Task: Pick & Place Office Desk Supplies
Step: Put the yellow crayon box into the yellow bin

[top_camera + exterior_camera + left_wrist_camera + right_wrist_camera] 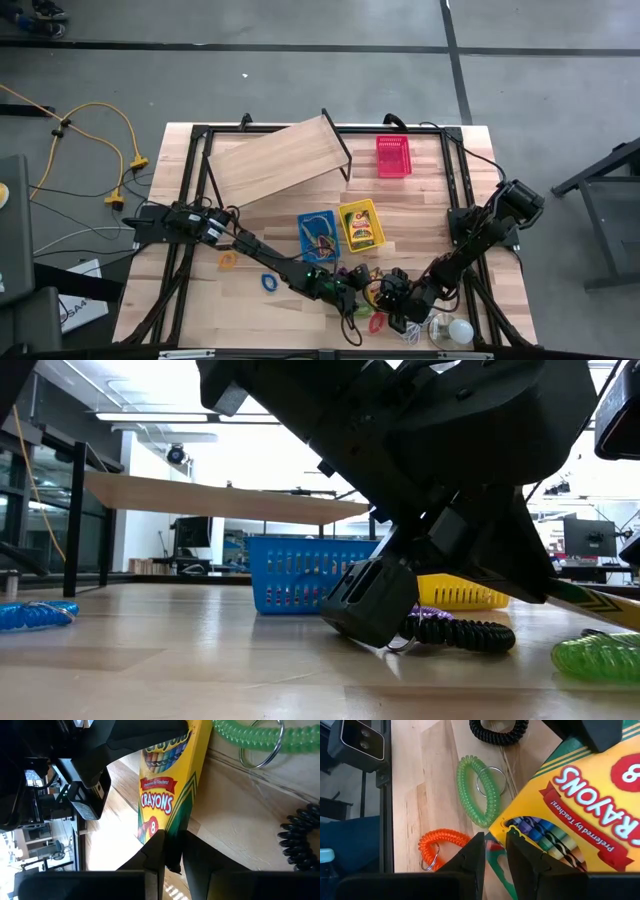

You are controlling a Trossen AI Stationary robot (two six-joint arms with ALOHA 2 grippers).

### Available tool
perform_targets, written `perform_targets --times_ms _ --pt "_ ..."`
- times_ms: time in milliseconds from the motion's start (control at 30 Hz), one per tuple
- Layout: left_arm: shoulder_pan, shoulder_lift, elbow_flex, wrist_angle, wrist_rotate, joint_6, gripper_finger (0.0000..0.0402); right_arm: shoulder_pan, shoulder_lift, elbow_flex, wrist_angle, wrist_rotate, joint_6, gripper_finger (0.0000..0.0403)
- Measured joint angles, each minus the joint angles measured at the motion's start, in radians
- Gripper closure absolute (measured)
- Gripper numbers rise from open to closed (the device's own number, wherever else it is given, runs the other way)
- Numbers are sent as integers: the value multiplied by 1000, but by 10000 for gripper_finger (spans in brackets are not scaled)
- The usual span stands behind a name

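"CRAYONS" box (167, 795), printed "8" and "Preferred by Teachers", pinched between left tool (172, 851) and right tool (495, 851).

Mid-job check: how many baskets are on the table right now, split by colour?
Blue basket: 1
Yellow basket: 1
Red basket: 1
Total: 3

Bright overhead light, perhaps slight blur

We note a light wooden table (420, 225) bearing a red basket (393, 156) far right, blue (318, 237) and yellow baskets (360, 226) centre, coil loops (268, 282) near.
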Motion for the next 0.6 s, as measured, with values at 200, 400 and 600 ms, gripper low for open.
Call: perform_targets --times_ms 200,400,600 --pt "-1 0 0 0 0 0 356 0 -1 0 0 -1 0 345" --pt "-4 0 0 1 -1 5 356 0 -1 0 3 -3 0 345" --pt "-4 0 0 1 -3 6 356 0 -2 0 11 -4 -1 345"
